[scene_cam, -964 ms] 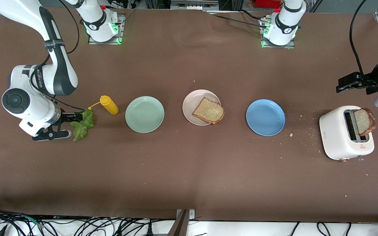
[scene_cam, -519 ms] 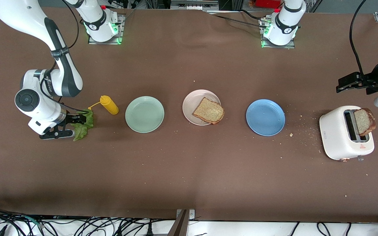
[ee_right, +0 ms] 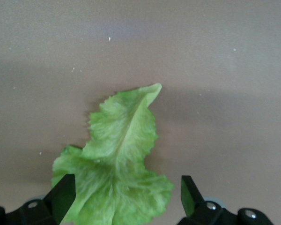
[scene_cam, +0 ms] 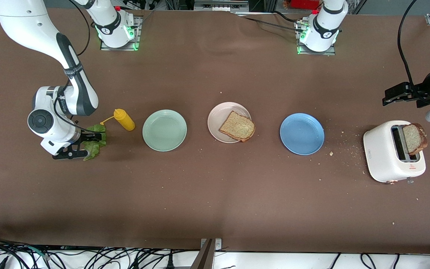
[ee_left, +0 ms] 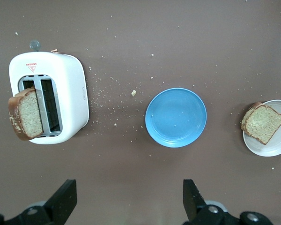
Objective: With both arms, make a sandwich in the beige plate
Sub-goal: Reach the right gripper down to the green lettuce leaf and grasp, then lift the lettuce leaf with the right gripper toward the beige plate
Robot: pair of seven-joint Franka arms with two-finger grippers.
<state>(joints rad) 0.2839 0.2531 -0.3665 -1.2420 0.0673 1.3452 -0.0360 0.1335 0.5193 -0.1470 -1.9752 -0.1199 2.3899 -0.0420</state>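
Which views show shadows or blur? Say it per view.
Front view: even lighting, soft shadow beside the toaster. Right wrist view: sharp lettuce leaf, a broad dim band across the table above it. Left wrist view: crisp, blue plate nearly shadowless.

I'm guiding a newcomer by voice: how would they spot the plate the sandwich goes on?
Three round plates stand in a row mid-table. Take the middle one, the pale pinkish-beige plate, between the mint-green plate and the blue plate. Only it carries a square brown toast slice.
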